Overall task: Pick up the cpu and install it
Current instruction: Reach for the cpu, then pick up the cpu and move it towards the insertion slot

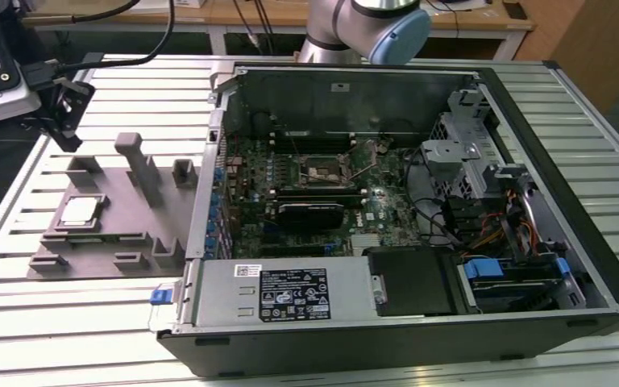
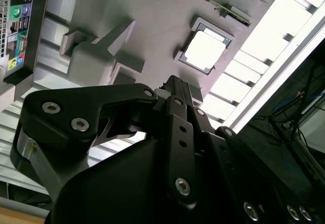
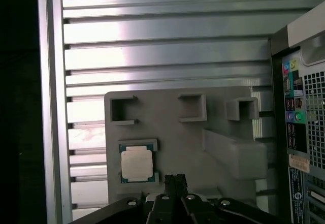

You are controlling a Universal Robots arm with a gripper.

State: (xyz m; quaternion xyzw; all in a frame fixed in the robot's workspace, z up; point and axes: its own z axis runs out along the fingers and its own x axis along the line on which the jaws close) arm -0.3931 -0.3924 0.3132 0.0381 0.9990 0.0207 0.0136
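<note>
The cpu (image 1: 78, 212) is a small square chip with a shiny silver top. It lies flat in a recess of the grey fixture tray (image 1: 116, 234), at the exterior view's left. It shows in both wrist views, as a bright square (image 2: 204, 51) and as a pale square with a green rim (image 3: 136, 163). My gripper (image 1: 70, 142) hangs in the air above the tray's far end, well apart from the chip. Its black fingertips (image 3: 175, 182) are pressed together with nothing between them. The black motherboard socket (image 1: 326, 171) sits inside the open computer case (image 1: 567, 161).
The tray carries several raised posts and brackets (image 1: 138, 165) next to the chip's recess. The case's side wall (image 1: 210, 185) stands right beside the tray. The slatted metal table (image 1: 62, 322) ends at an edge on the exterior view's left. The arm's base (image 1: 369, 28) stands behind the case.
</note>
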